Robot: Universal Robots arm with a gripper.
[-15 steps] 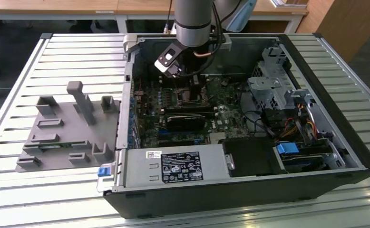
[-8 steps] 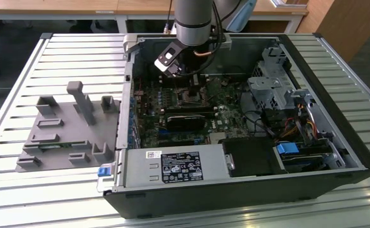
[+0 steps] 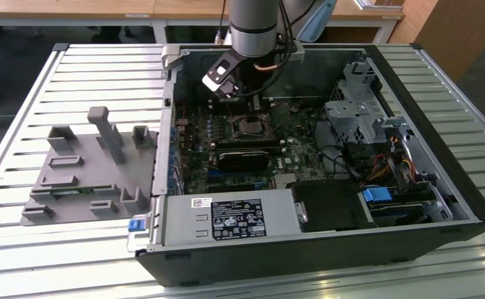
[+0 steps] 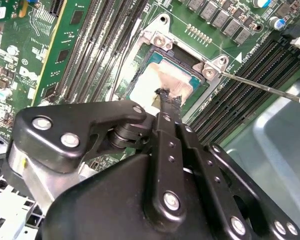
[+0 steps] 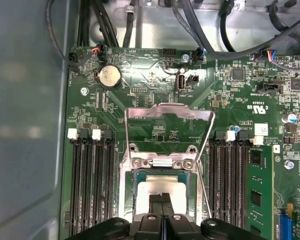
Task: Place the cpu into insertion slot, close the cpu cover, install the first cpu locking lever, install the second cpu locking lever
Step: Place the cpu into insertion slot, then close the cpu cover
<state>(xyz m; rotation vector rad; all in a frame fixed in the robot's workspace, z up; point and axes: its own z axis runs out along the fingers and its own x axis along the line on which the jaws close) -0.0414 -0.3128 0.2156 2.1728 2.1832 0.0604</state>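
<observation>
Where the green motherboard (image 5: pixel 150 75) lies inside the open black computer case (image 3: pixel 309 249), the black robot gripper (image 5: pixel 162 199) hangs over the square, silver-bordered insertion slot (image 5: pixel 126 197) toward the case's far side. Its 2 jaws are pressed together, gripping nothing, tips at the flat silvery-grey square cpu (image 4: pixel 155 80) seated in the slot. The thin silvery metal cpu cover (image 5: pixel 168 111) stands swung open.
</observation>
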